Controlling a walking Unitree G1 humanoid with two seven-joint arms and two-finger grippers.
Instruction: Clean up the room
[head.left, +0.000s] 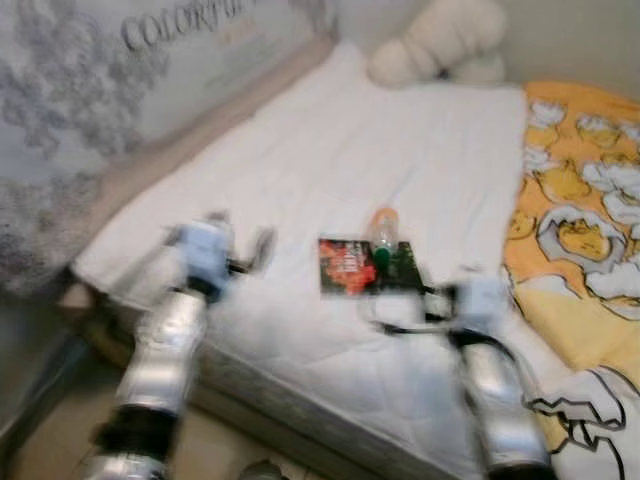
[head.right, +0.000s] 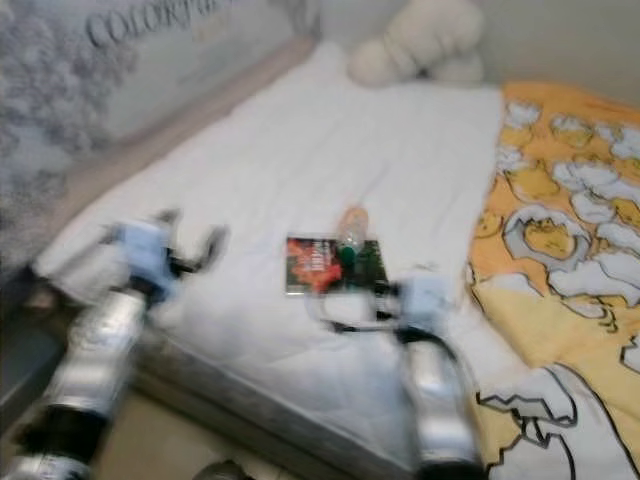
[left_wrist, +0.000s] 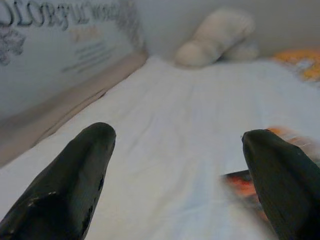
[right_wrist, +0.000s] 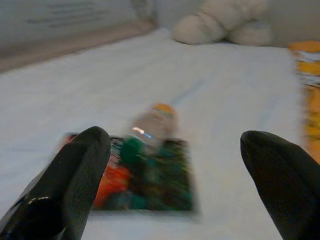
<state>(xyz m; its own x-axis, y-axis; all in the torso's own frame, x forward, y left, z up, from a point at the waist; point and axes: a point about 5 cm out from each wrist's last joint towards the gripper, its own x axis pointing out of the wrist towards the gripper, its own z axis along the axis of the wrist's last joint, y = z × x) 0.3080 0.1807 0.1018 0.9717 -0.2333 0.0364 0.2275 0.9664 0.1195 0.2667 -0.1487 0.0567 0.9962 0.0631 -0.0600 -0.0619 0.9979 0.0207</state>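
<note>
Blurring softens everything, so the book's (head.left: 366, 268) cover cannot be read. It lies flat on the white mattress (head.left: 330, 170), a bottle (head.left: 382, 236) resting on its far edge, just ahead of the right gripper (right_wrist: 175, 185), fingers spread; left gripper (left_wrist: 177, 180) likewise spread, off to its side.

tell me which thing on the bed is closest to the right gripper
The dark book with the red cover picture, just ahead of the open right gripper. The bottle lies on its far edge; the plush toy sits farthest.

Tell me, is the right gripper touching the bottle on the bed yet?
Apart. In the right wrist view the open right gripper has its fingers short of the bottle, which lies on the book further ahead, with book cover between them.
</note>
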